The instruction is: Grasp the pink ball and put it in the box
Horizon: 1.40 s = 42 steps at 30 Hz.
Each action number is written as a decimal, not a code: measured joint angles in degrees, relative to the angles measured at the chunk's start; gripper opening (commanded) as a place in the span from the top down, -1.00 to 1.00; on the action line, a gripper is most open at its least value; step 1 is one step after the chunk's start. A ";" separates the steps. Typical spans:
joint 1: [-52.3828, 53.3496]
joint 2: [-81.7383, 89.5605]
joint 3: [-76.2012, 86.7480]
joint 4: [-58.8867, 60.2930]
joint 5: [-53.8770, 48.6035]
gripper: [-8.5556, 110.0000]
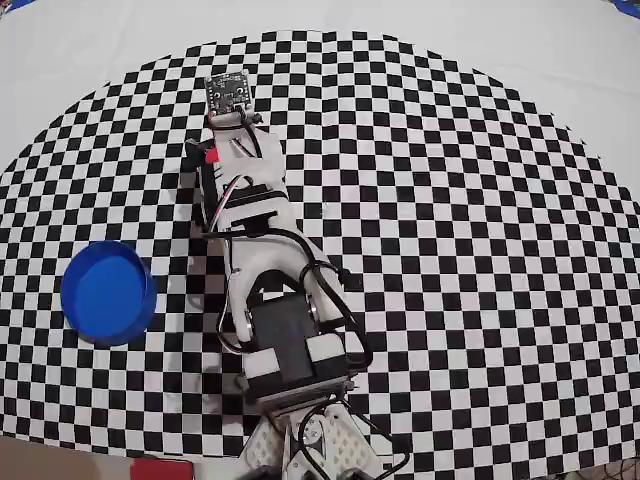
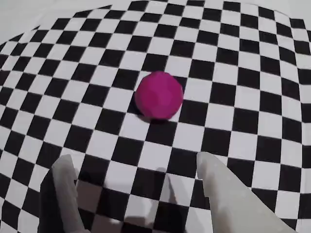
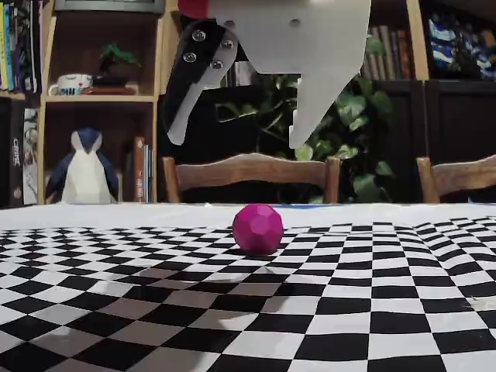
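The pink ball (image 2: 159, 95) lies on the checkered cloth, a little ahead of my fingers in the wrist view. In the fixed view my gripper (image 3: 239, 138) hangs open well above the ball (image 3: 258, 229), touching nothing. The wrist view shows the gripper (image 2: 133, 160) with its two pale fingers wide apart and only cloth between them. In the overhead view the arm (image 1: 255, 230) reaches up the cloth and hides the ball. The box (image 1: 108, 292), a round blue tub, stands far to the arm's left, empty.
The checkered cloth (image 1: 450, 200) ends in a curved edge on a white table. A flat red rectangle (image 1: 160, 468) lies at the bottom edge of the overhead view. Wooden chairs (image 3: 252, 174) and a bookshelf (image 3: 93, 101) stand behind the table.
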 measured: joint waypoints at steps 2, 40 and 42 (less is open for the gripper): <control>0.00 -0.70 -0.53 0.00 0.00 0.36; 0.88 -8.35 -7.73 0.00 0.00 0.36; 0.88 -8.96 -8.53 0.00 0.00 0.36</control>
